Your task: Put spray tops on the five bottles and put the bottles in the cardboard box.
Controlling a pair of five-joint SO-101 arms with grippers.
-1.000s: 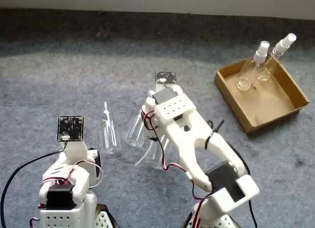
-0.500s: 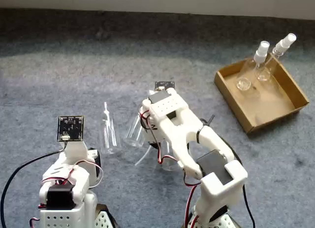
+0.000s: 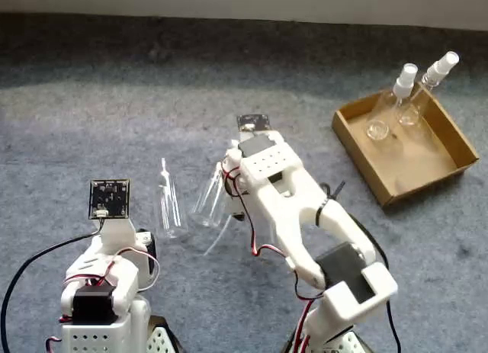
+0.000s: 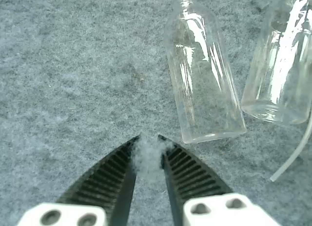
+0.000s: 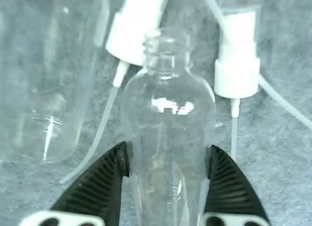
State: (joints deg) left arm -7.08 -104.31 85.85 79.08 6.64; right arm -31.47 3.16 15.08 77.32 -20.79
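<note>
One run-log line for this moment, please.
right gripper: shut on uncapped bottle | left gripper: barely open, empty | loose spray tops: two | cardboard box: two capped bottles

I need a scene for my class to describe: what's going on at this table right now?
The right pincer grips an uncapped bottle, with two loose spray tops lying just beyond it. The left pincer hangs slightly open and empty near a second bare bottle lying flat. Two capped bottles already rest in the box.
</note>
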